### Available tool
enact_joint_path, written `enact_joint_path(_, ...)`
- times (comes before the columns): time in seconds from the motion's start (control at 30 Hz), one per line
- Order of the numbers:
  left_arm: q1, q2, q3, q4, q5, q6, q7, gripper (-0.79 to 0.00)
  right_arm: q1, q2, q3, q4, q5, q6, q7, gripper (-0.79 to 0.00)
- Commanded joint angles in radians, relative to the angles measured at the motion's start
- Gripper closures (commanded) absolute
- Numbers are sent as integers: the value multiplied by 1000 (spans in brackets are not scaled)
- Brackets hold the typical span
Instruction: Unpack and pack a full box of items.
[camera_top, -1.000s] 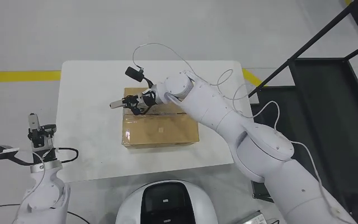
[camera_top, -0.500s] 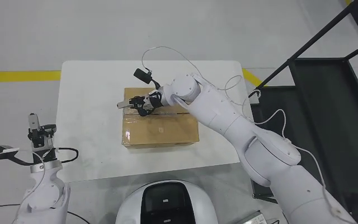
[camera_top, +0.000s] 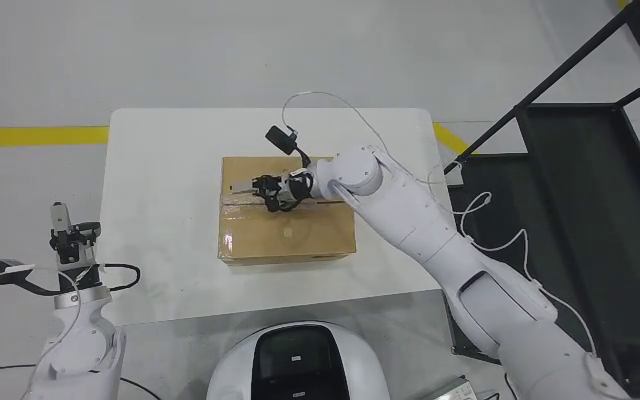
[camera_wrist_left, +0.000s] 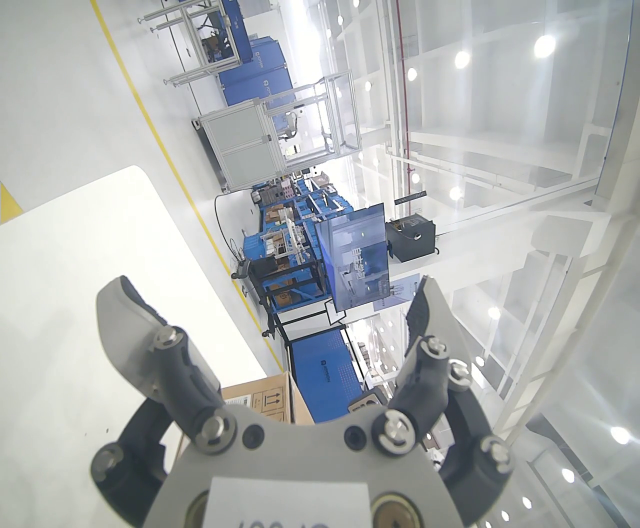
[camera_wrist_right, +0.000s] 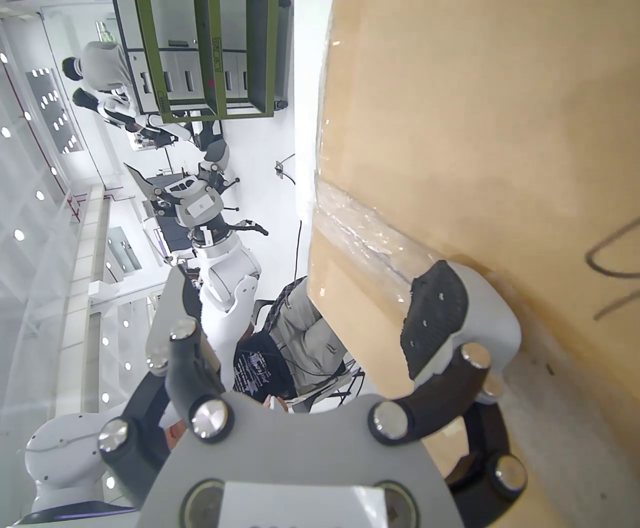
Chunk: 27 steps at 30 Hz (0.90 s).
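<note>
Right tool (camera_wrist_right: 305, 290) wide open, one pad (camera_wrist_right: 435, 310) against taped box (camera_wrist_right: 475, 125).

— How does the right arm stand?
— Stretched forward and leftward, the right pincer (camera_top: 250, 187) lying sideways, fingers apart.
— And the left?
— Tucked low at the robot's left side, the left pincer (camera_wrist_left: 272, 295) tilted upward, fingers spread wide.

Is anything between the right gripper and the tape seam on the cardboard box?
Nothing visible does. The open right gripper sits over the cardboard box top, one finger pad right by the tape seam.
</note>
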Motion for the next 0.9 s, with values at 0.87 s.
enact_joint_path(0.87,0,0,0,0,0,0,0,-785,-376,147,382,-429,-183,209,-61,-785)
